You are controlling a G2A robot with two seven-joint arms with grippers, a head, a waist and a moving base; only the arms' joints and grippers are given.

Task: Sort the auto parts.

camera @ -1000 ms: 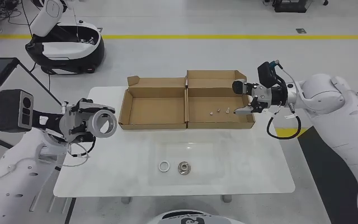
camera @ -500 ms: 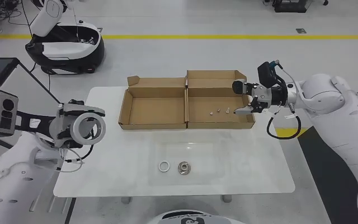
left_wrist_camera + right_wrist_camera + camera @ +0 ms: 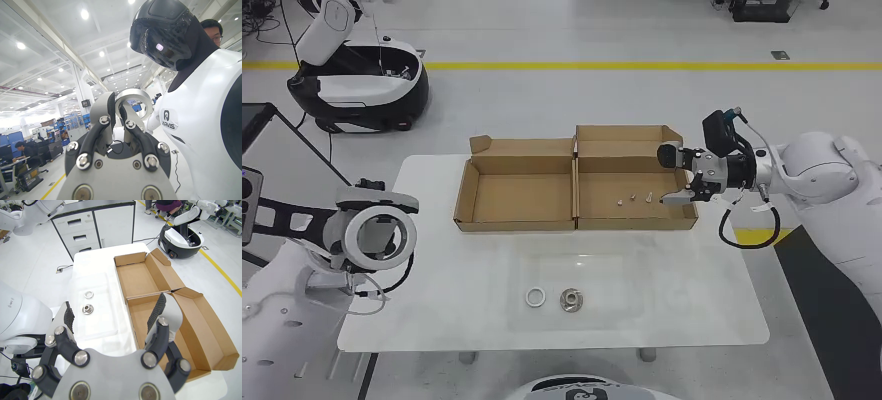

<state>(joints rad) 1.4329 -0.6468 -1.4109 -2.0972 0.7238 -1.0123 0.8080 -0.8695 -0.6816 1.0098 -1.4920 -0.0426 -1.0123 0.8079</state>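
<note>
One metal ring [image 3: 132, 92], wall clenched in my left gripper [image 3: 117, 106], looks rigid, slick, heavy. Right gripper [image 3: 114, 301], three o'clock, gapes.

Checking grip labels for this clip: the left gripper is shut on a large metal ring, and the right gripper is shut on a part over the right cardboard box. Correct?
No. The right gripper is open and empty, as the right wrist view shows. It is over the right cardboard box, and the left gripper is shut on the large metal ring.

white table [image 3: 442, 290] carries cardboard boxes [image 3: 514, 197] and a clear tray [image 3: 614, 276].
</note>
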